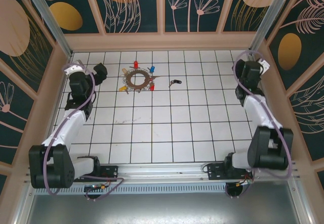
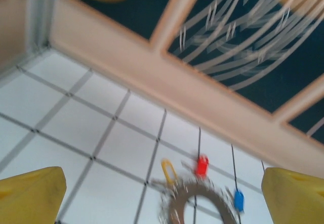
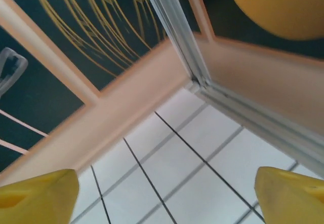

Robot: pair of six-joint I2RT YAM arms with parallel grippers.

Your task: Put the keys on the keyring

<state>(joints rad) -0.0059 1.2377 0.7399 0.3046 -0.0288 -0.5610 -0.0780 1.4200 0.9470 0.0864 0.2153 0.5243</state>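
The flat, brownish-grey, doughnut-shaped metal keyring [image 1: 137,79] lies on the white tiled surface [image 1: 172,127], towards the far side and nearer the left arm. Around its rim sit a small red-headed key [image 1: 135,63], a blue-headed key [image 1: 151,69] and a yellow-headed key [image 1: 123,88]. Each is touching or just beside the metal, but they are too small to tell whether any is threaded on. A dark black-headed key [image 1: 174,83] lies apart, to the ring's right. There is no container here; the ring itself is the holder, and its central hole is bare.

The keys look light, thin and stiff, and are likely to skid on the smooth tile. The plastic head seems the best place to pinch. The ring should be rigid and heavier, and lying flat it offers little edge to grasp.

The left gripper [image 2: 163,193] is released, its yellow fingers [image 2: 30,196] wide apart around nothing, facing the ring. The right gripper [image 3: 166,196] is also spread and holds nothing, facing the far right corner.
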